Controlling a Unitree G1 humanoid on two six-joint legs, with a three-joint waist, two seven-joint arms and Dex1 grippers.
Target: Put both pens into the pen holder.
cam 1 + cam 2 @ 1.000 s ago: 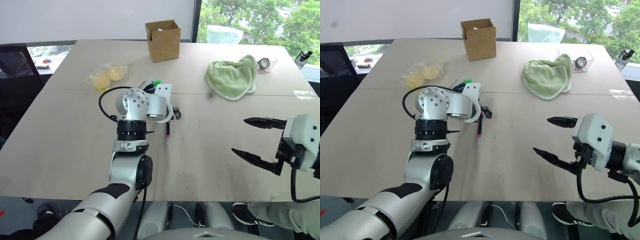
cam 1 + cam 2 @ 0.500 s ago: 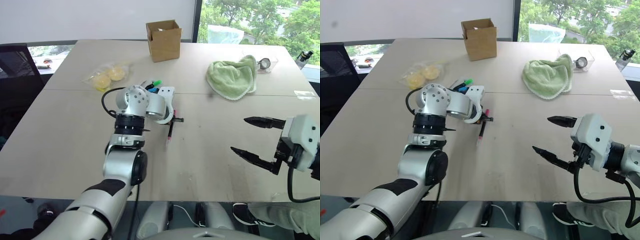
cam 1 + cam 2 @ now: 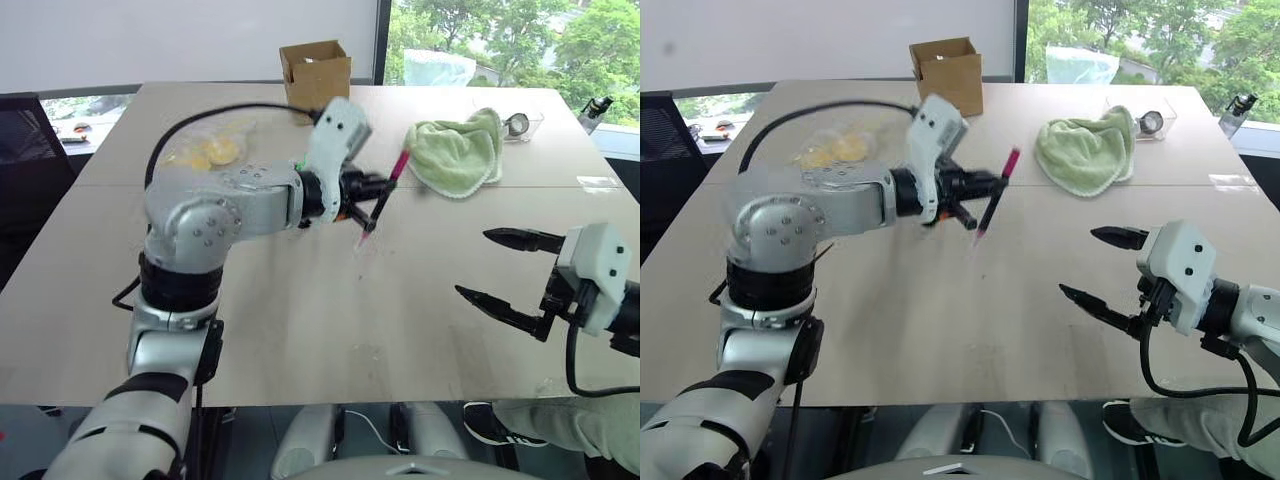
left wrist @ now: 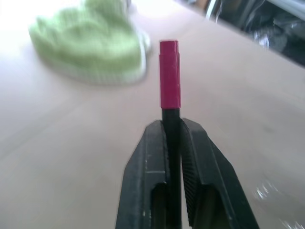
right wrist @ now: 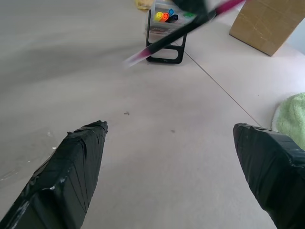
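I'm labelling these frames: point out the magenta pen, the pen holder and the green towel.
magenta pen [image 4: 170, 76]: left wrist view, on its magenta cap.
pen holder [image 5: 165, 60]: right wrist view, on its black base frame.
green towel [image 3: 455, 155]: left eye view, on its folded middle.

On the table [image 3: 300, 330], the cardboard box [image 3: 316, 70] stands at the far edge, the towel [image 3: 458, 152] to its right. The pen holder [image 5: 166, 36] stands nearer than the box, left of the towel.
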